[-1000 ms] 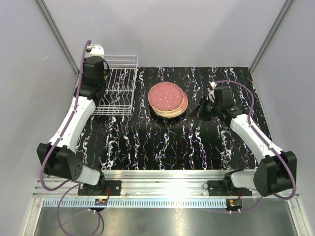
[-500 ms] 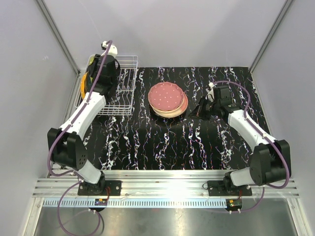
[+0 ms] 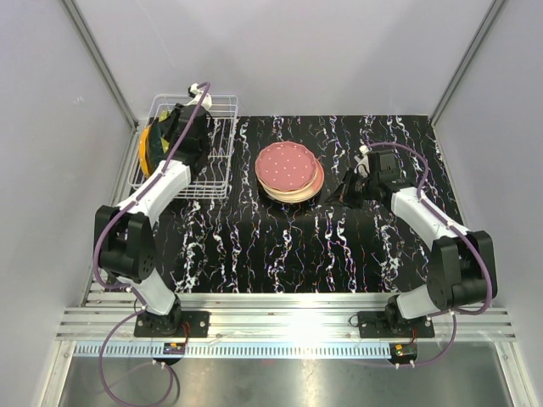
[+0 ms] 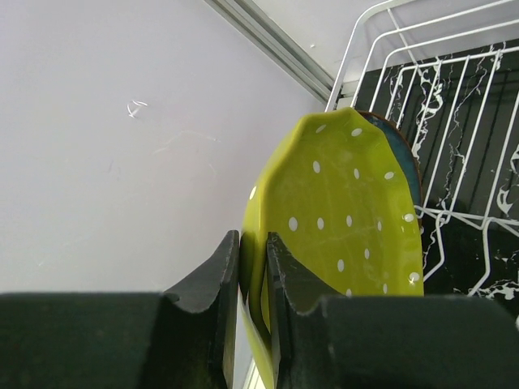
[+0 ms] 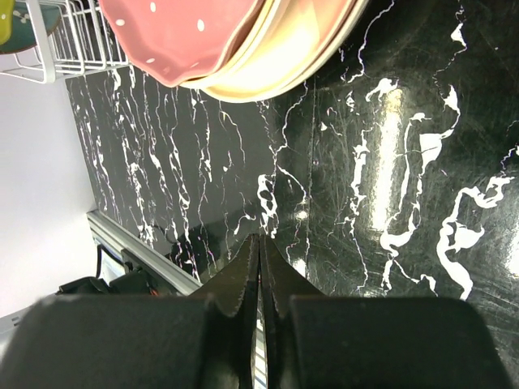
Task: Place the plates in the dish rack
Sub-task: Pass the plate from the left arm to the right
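Observation:
The white wire dish rack [image 3: 216, 161] stands at the back left of the mat, also in the left wrist view [image 4: 454, 121]. My left gripper [image 4: 253, 267] is shut on the rim of a yellow-green dotted plate [image 4: 340, 219], held upright at the rack's left end [image 3: 148, 151]. A dark blue plate [image 4: 405, 150] stands right behind it. A stack of plates, pink dotted one on top [image 3: 287, 166], lies at mat centre, also in the right wrist view [image 5: 195, 32]. My right gripper [image 5: 259, 251] is shut and empty, low over the mat just right of the stack [image 3: 344, 191].
The black marbled mat [image 3: 288, 246] covers the table. Grey enclosure walls and a metal post [image 4: 268, 36] stand close behind and left of the rack. A cream plate [image 5: 308, 40] lies under the pink one.
My left arm has turned and come down a little, lowering the yellow-green plate at the rack's left end. The right arm has barely moved beside the stack.

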